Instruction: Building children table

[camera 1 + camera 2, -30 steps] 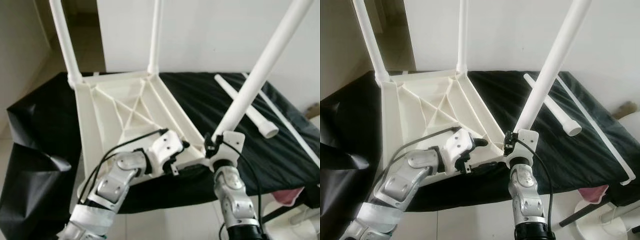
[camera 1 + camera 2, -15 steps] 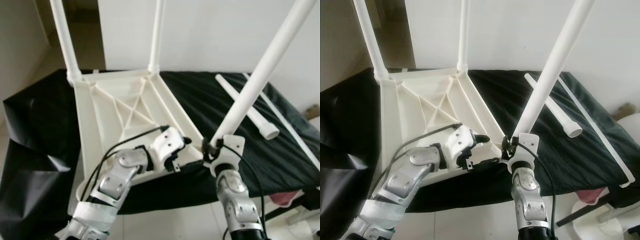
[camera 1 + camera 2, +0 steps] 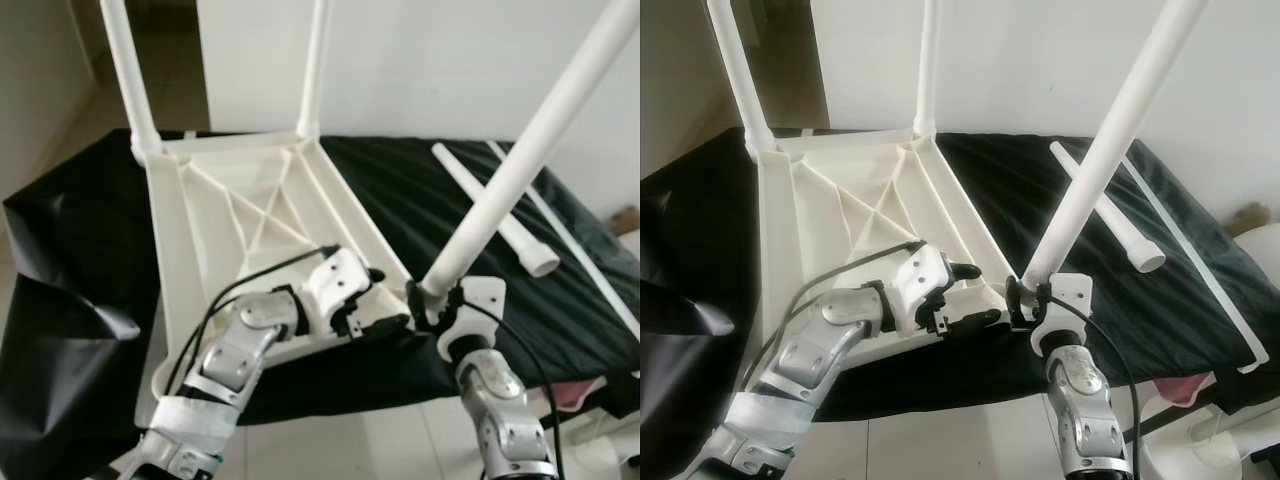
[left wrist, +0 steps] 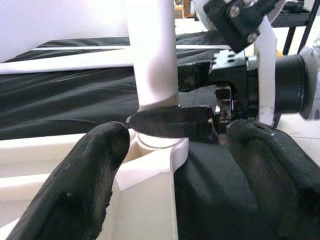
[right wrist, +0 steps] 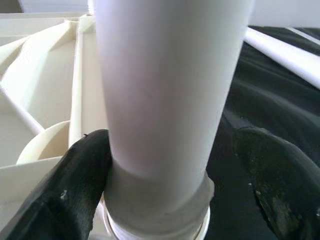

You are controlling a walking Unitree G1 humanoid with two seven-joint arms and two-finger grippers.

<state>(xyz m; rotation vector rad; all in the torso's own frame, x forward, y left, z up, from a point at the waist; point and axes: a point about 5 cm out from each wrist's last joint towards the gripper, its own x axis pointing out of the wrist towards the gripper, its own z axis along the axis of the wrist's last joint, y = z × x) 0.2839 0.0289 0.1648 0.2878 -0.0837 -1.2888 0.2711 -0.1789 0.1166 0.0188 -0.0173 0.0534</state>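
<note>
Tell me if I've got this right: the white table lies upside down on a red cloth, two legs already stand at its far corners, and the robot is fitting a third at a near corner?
Almost: the cloth is black, not red, as the left eye view shows. The rest holds: the white table lies upside down, two legs stand at its far corners, and the right pincer is open around a third leg at a near corner.

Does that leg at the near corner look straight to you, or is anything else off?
The leg at the near corner stands nearly upright, as do the two far legs in the upturned tabletop. The right gripper is at its base. A fourth leg lies loose on the black cloth.
</note>
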